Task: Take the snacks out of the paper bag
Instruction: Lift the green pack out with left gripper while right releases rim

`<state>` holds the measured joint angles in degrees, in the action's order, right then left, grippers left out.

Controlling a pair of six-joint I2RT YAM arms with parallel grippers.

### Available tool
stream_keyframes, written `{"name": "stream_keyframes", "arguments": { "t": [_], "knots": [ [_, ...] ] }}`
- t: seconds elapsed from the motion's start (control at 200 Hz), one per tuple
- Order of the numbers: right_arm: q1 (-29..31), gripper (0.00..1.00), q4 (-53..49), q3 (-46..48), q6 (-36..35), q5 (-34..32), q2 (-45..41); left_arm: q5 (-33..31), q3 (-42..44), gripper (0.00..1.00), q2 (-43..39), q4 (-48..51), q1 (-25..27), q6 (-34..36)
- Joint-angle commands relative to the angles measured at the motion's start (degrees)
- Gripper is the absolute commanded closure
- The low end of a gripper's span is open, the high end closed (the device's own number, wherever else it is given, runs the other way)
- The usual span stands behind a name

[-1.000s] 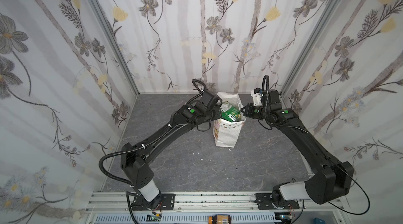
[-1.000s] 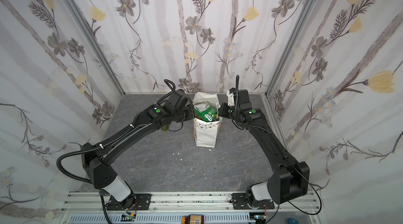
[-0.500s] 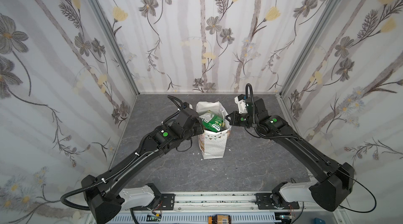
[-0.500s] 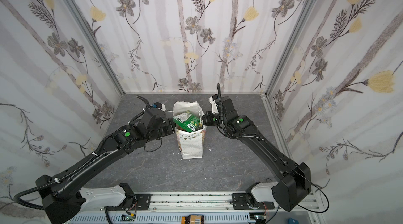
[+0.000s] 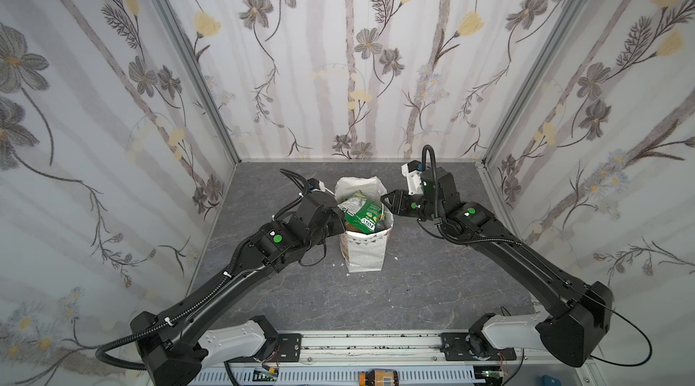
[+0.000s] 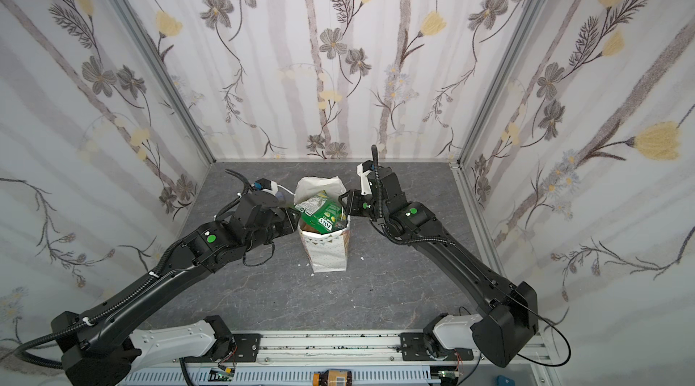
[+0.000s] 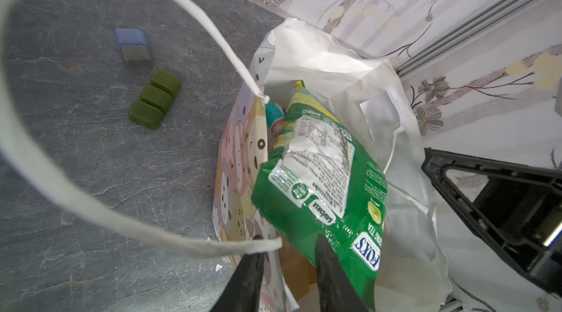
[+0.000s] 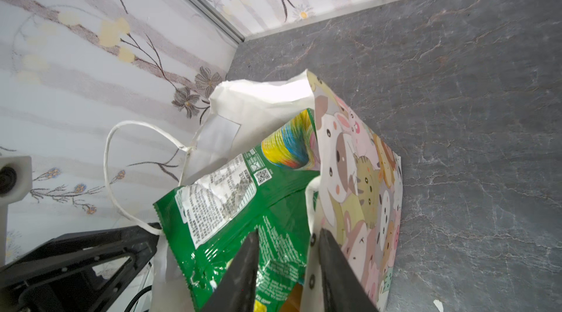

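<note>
The white paper bag (image 5: pixel 363 252) stands upright mid-table, and its side panels show cartoon animals (image 8: pixel 359 173). A green FOX'S packet (image 5: pixel 360 211) of the snacks pokes out of its top (image 7: pixel 319 179), with a teal packet's edge (image 7: pixel 275 112) and something orange-brown (image 7: pixel 296 268) beneath it. My left gripper (image 7: pixel 287 245) straddles the bag's left rim, jaws open: one finger is outside the wall and the other inside against the green packet. My right gripper (image 8: pixel 289 231) straddles the right rim (image 5: pixel 385 202) the same way, open.
Three small green blocks (image 7: pixel 153 99) and a blue cube (image 7: pixel 132 46) lie on the grey table beyond the bag's left side. A white cord handle (image 7: pixel 45 173) loops loosely by the left gripper. Flowered walls close in at the back and both sides.
The bag has come forward and to the left with both arms. Both grippers, shut on the bag's rims before, now have their jaws parted.
</note>
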<state>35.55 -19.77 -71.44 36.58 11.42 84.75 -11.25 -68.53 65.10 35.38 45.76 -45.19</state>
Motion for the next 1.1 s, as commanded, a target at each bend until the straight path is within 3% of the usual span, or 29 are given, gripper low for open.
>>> {"name": "stream_keyframes", "arguments": {
  "t": [0.0, 0.19, 0.335, 0.43, 0.53, 0.61, 0.734, 0.889, 1.094],
  "knots": [
    [0.12, 0.59, 0.99, -1.36, -0.5, -3.45, -1.43, -3.17, -1.11, 0.67, -1.23, -0.8, 0.02, 0.96],
    [0.06, 0.51, -0.47, -3.58, -1.56, -5.85, -4.48, -5.53, -4.57, 0.65, -3.21, 1.45, 0.0, 6.01],
    [0.0, 0.44, -1.37, -5.2, -3.49, -6.17, -7.22, -3.65, -9.93, 0.58, -3.59, 3.01, 0.0, 21.46],
    [0.02, 0.38, -0.97, -5.34, -5.58, -4.99, -9.23, 1.4, -14.3, 0.55, -2.11, 5.72, -0.05, 33.55],
    [-0.02, 0.31, -1.9, -5.74, -7.36, -4.2, -10.9, 10.2, -22.61, 0.5, 2.43, 13.1, -0.1, 45.35],
    [-0.04, 0.26, -3.24, -6.07, -8.65, -3.58, -11.86, 12.23, -29.88, 0.49, 8.48, 21.39, -0.07, 50.89],
    [-0.04, 0.17, -5.39, -5.84, -10.58, -2.07, -13.3, 14.8, -36.43, 0.44, 15.96, 28.69, -0.34, 55.79],
    [0.0, 0.02, -5.92, -3.45, -11.1, -1.13, -15.8, 19.04, -38.26, 0.34, 20.51, 29.2, -1.11, 58.27],
    [0.03, 0.0, -7.09, -1.67, -11.11, -1.93, -17.68, 20.02, -38.24, 0.2, 25.01, 28.08, -2.77, 59.11]
  ]
}}
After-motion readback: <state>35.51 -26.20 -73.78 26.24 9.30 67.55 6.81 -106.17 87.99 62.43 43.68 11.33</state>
